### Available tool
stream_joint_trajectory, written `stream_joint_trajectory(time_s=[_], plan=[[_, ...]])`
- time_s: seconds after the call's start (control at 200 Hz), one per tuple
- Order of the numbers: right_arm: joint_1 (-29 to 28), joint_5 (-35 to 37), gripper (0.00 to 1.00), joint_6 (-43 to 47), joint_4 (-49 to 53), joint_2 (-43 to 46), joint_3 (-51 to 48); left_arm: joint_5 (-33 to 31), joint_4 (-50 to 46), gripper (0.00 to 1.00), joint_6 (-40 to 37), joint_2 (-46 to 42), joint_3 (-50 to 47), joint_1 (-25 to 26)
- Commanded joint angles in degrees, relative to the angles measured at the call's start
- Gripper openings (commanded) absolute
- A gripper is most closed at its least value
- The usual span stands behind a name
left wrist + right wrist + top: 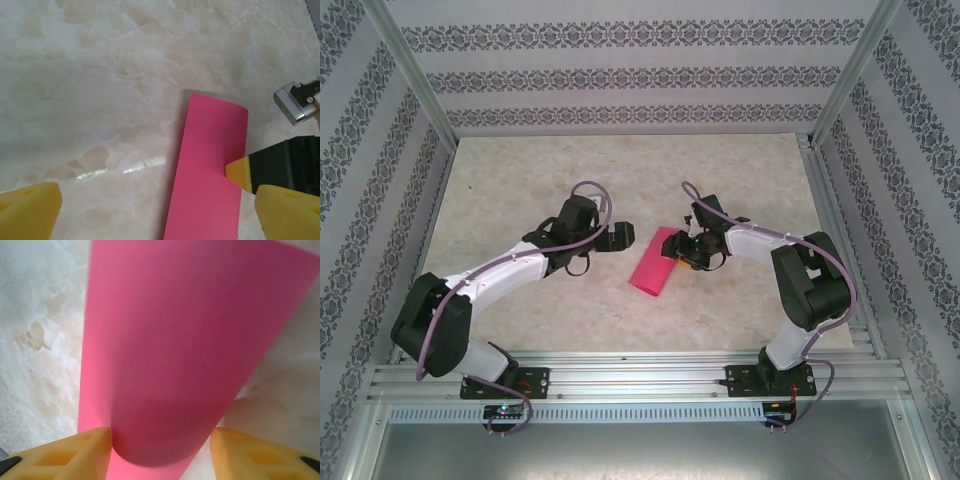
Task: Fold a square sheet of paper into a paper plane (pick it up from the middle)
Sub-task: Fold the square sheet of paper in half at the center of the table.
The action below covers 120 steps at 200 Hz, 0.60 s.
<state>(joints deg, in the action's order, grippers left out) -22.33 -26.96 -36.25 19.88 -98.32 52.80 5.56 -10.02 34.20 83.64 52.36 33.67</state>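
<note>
Risk: square sheet of paper (653,262), doubled over mid-desk (520,180), fold a soft bulge betw. right gripper (684,254) jaws at its 3 o'clock (pinching or not, can't tell); left gripper (620,237), 10 o'clock, jaws spread wide; unpressed flap may spring open.

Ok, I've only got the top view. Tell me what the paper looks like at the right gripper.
Observer: On the right wrist camera the square sheet of paper is bent over in a rounded loop, not creased flat. It sits between the spread fingers of the right gripper.
Operator: Now check the left gripper.
Observer: Its wrist camera shows the left gripper wide open, both pads clear of the paper.
</note>
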Motion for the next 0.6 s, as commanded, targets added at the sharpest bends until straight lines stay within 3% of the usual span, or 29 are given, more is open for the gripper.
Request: stream_joint_trajectory(time_s=[0.0, 0.115, 0.275, 0.595], plan=[[0.9, -1.8, 0.54, 1.9, -0.3, 1.1, -1.4, -0.6, 1.2, 1.00, 0.7, 0.5, 2.2, 0.7], [2.2, 1.5, 0.53, 0.4, 0.7, 2.9, -2.1, 0.4, 0.5, 1.00, 0.1, 2.4, 3.6, 0.9], [5.7, -0.6, 0.52, -1.8, -0.6, 3.8, -3.0, 1.5, 1.3, 1.00, 0.5, 5.0, 5.0, 1.7], [6.9, -3.2, 0.53, 4.9, 3.7, 2.4, -1.2, 1.3, 2.2, 1.00, 1.2, 8.1, 6.8, 3.2]])
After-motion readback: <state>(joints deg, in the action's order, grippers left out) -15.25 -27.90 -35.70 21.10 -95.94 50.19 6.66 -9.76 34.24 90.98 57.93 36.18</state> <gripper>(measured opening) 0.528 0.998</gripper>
